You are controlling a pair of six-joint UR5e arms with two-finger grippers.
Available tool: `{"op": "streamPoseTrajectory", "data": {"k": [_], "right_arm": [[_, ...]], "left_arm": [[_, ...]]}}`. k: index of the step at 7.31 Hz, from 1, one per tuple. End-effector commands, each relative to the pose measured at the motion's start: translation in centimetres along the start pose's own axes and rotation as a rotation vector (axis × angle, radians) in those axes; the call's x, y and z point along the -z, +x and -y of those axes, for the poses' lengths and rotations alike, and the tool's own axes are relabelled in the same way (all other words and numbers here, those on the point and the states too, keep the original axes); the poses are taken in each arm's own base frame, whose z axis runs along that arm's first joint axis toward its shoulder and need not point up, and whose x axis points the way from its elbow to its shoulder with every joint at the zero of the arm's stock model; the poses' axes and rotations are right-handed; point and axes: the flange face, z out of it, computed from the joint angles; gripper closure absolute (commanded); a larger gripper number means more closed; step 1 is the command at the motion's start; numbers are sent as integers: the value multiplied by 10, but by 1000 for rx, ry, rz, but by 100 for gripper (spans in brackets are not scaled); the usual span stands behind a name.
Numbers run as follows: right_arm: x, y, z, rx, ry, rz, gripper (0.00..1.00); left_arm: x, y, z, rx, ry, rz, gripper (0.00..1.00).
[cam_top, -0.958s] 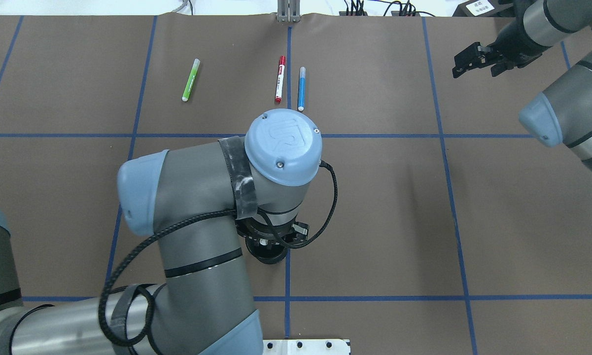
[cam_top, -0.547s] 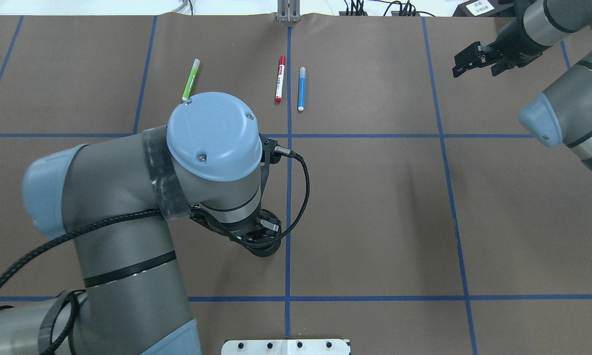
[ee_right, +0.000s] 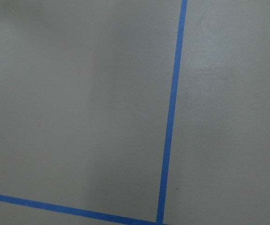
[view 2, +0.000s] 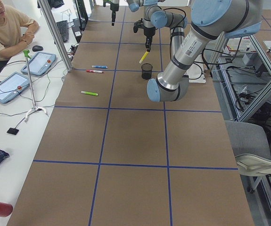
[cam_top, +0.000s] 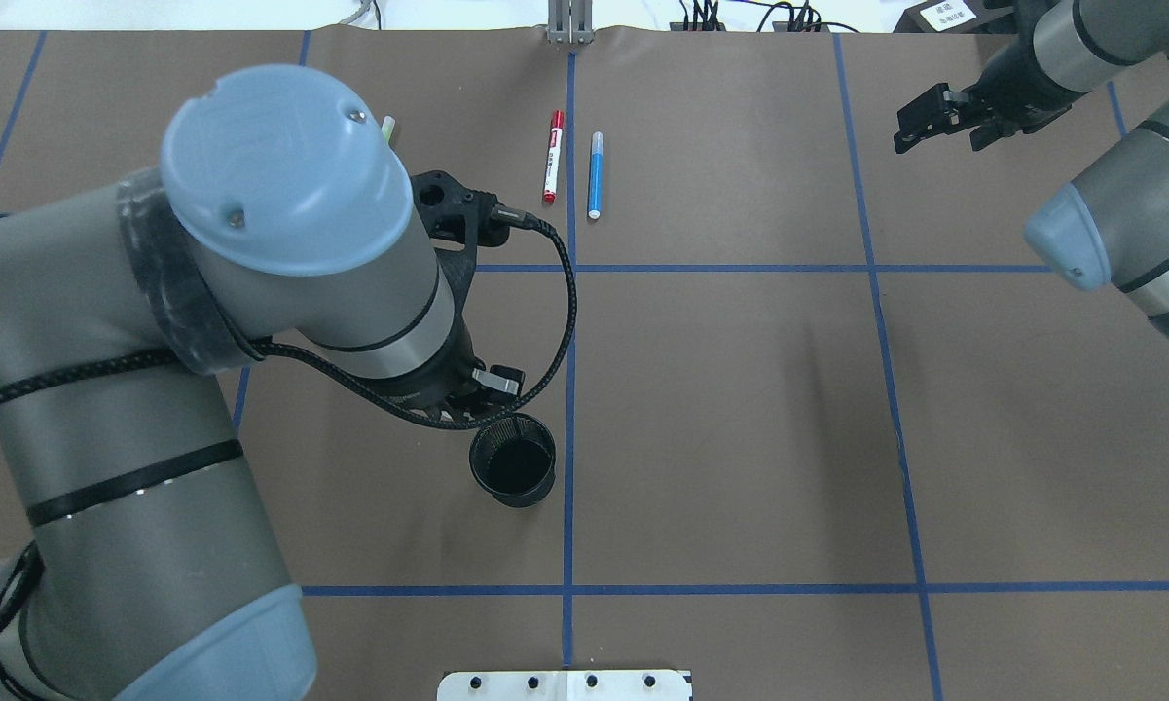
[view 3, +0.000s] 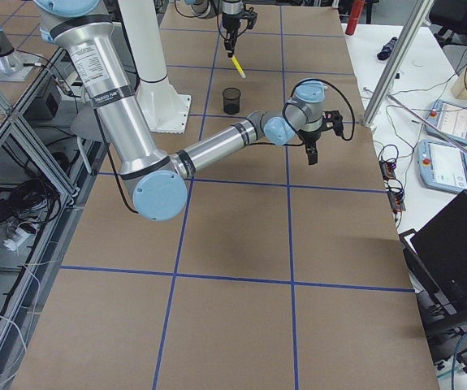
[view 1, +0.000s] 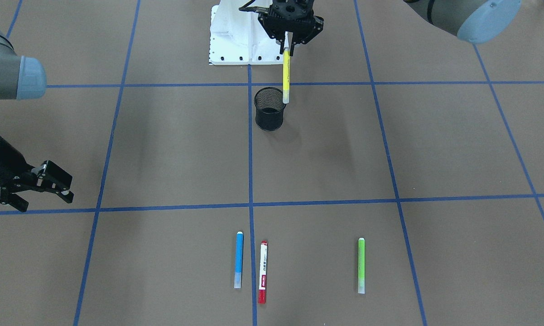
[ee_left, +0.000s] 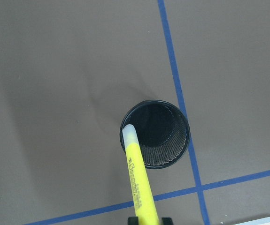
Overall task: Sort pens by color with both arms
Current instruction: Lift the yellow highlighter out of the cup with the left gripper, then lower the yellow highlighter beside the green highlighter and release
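Currently left jaws grip one highlighter (view 1: 286, 74), right jaws gape, three pens (view 1: 238, 259) (view 1: 263, 271) (view 1: 361, 265) lie flat.

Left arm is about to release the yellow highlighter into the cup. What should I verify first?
1. Grip: left gripper shut on the yellow highlighter, at its upper end: ok.
2. Tip over the mouth: in the wrist view it sits at the black mesh cup rim, not the centre: not ok.
3. Pen upright: tilted in the side views: not ok.
4. Cup inside: no pen shows: ok.
5. Other arm: right gripper open, far from the cup: ok.
6. Remaining pens: blue pen, red pen, green highlighter lie flat, away from the cup: ok.
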Motion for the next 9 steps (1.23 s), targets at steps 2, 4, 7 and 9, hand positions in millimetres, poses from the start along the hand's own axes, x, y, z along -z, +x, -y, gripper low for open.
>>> {"op": "streamPoseTrajectory", "data": {"k": [2, 4, 7, 9], "right_arm": [[-3, 9, -4, -6, -14, -8, 1], [2, 49, -9, 41, -21, -36, 1], [36, 134, -7, 156, -135, -154, 1], [68, 189, -7, 194, -230, -199, 1]], "left_arm": [[17, -73, 61, 96, 143, 11, 100], [8, -115, 98, 45, 283, 58, 100], [-7, -164, 130, -35, 437, 103, 100], [-44, -201, 152, -62, 527, 136, 100]]}}
